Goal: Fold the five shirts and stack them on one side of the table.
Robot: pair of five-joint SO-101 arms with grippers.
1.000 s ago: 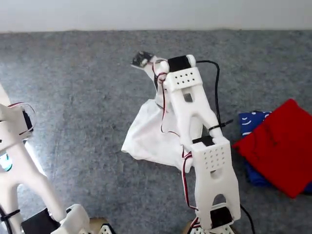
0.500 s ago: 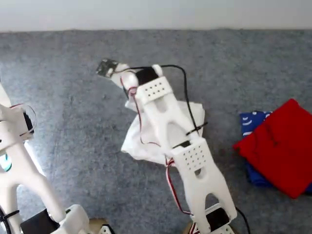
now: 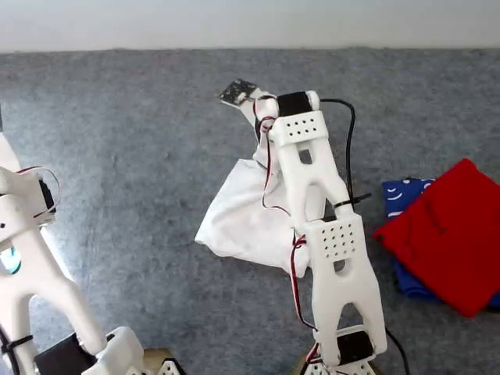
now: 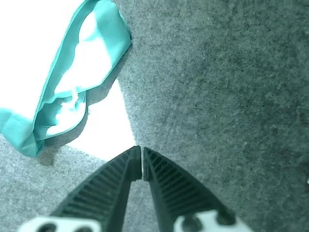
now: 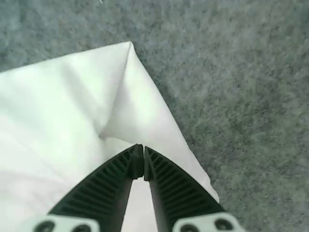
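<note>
Two arms at the grey table [image 3: 117,133]. The white shirt [image 3: 238,223] lies crumpled mid-table and serves as landmark. The right arm [image 3: 312,180] reaches across the shirt's right part, its wrist past the shirt's far edge. Half a second ago this arm was swung out over the shirt's left side, leaving the right corner of the cloth uncovered. Now it is back where it was a second ago, and the shirt's outline is much the same as then. The right gripper [image 5: 140,169] has its jaws together, tips down on the white shirt near one pointed corner. Can't tell if cloth is pinched between them. A folded red shirt [image 3: 453,230] sits on a blue shirt [image 3: 400,195], well apart to the right of the white shirt. The left arm [image 3: 27,258] stands far left of the white shirt, unmoved. The left gripper [image 4: 142,166] is closed on nothing, with a teal shirt [image 4: 72,87] nearby.
</note>
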